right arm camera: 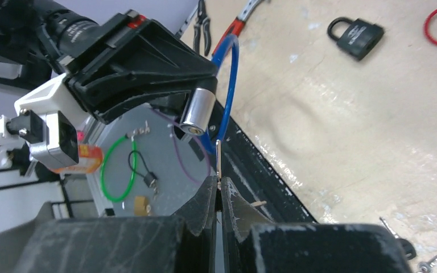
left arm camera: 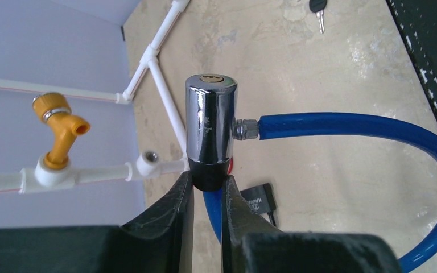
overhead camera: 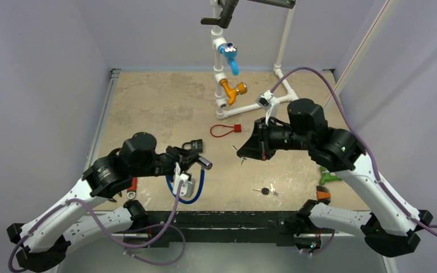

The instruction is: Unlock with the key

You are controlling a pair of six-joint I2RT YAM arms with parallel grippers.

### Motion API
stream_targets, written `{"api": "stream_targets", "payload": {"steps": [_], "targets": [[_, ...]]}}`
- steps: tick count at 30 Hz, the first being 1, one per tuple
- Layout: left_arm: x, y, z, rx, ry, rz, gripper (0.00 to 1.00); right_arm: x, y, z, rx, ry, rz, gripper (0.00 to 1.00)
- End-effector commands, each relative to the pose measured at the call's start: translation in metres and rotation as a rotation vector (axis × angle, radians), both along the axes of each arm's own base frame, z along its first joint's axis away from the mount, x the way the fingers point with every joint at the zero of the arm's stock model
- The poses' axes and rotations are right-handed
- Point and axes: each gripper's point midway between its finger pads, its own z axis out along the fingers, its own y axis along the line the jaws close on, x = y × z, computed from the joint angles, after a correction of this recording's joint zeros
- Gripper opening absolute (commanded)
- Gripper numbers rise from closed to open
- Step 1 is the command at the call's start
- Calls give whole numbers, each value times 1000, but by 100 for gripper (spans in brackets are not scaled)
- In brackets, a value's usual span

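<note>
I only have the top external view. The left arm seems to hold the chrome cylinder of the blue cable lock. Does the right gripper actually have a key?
Observer: Yes. In the right wrist view the right gripper is shut on a thin silver key blade, tip pointing outward.
Operator: Is it in the lock?
Observer: No. The tip stands apart from the chrome cylinder lock body, not inserted.
Operator: How does the left gripper hold the cylinder?
Observer: The left wrist view shows the left gripper pinching its black end cap, with the brass keyway on the far end.
</note>
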Motion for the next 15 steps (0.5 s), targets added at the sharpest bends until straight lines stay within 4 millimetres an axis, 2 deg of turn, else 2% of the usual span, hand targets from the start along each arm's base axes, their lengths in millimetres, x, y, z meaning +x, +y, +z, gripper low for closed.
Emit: {"api": "stream_targets", "payload": {"steps": [1, 3, 8, 11, 15], "targets": [[2, 27, 5, 20, -133, 52, 0, -22, 11, 18, 13, 22, 184, 0], [6, 34, 6, 23, -204, 68, 0, -29, 17, 15, 3, 50, 255, 0], [25, 43, 6, 60, -349, 120, 0, -36, 35, -13, -92, 101, 346, 0], [32, 46, 9, 80, -370, 158, 0, -33, 45, -23, -148, 92, 362, 0], [28, 48, 16, 69, -346, 155, 0, -25, 57, -30, -187, 75, 380, 0]]}}
